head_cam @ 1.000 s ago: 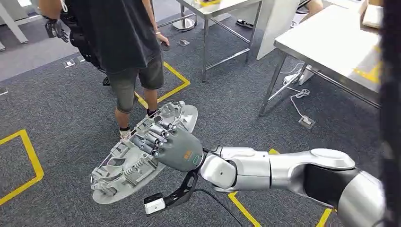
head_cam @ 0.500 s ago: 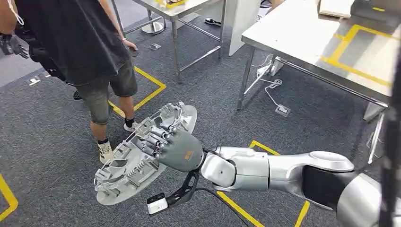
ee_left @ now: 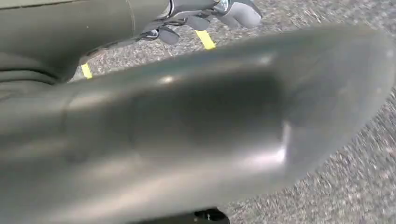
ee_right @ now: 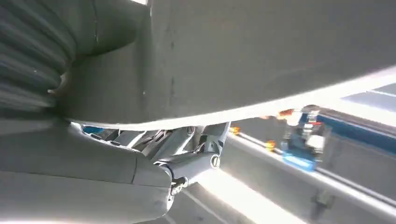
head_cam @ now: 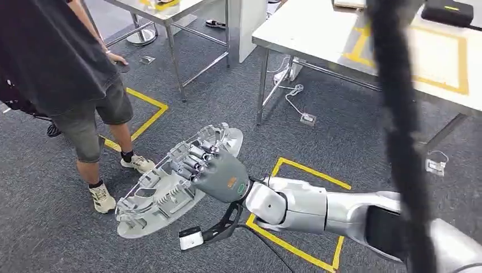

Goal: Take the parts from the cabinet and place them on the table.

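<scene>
A large grey oval plastic part (head_cam: 159, 199) with ribs and clips on its upper face hangs tilted over the carpet, low in the middle of the head view. My right hand (head_cam: 219, 173) grips its near rim, fingers curled over the ribbed face, the silver arm reaching in from the right. In the right wrist view the part's smooth underside (ee_right: 280, 56) lies across my right hand (ee_right: 116, 163). In the left wrist view my left hand (ee_left: 163, 130) is a blurred grey mass over the carpet; how its fingers (ee_left: 233, 14) lie is unclear.
A white table (head_cam: 318, 28) with yellow tape marks stands at the upper right, a steel-legged table (head_cam: 165, 8) to its left. A person (head_cam: 51, 57) in dark clothes stands at the left. A black cable (head_cam: 398, 142) hangs close to the camera. Yellow tape (head_cam: 307, 170) marks the carpet.
The camera has swung to the right: the person, the tables and the floor marks slid left in the picture. My right hand still holds the part in the same pose.
</scene>
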